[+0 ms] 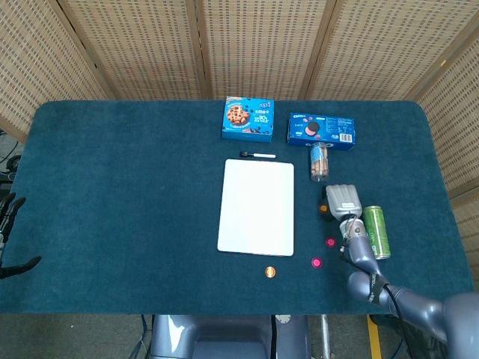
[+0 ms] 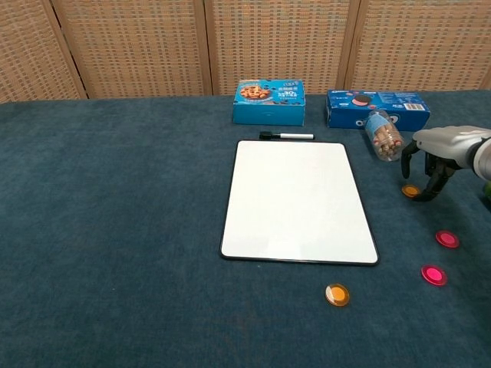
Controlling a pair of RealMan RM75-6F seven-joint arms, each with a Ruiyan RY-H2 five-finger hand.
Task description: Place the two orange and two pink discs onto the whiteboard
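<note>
The small orange plastic disc (image 2: 411,190) lies between the curled fingers (image 2: 438,186) of the grey right hand (image 2: 434,150), partly covered; contact cannot be told. Beyond them, the green drink can (image 1: 376,231) is cut off in the chest view. The black left hand (image 1: 9,224) is cropped, its pose unclear.

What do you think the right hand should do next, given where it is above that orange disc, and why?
Probably close the fingers on the orange disc and lift it. The right hand hangs right over it with fingers curved down on either side, the disc seems to lie on the table, and the whiteboard holds no discs yet.
</note>
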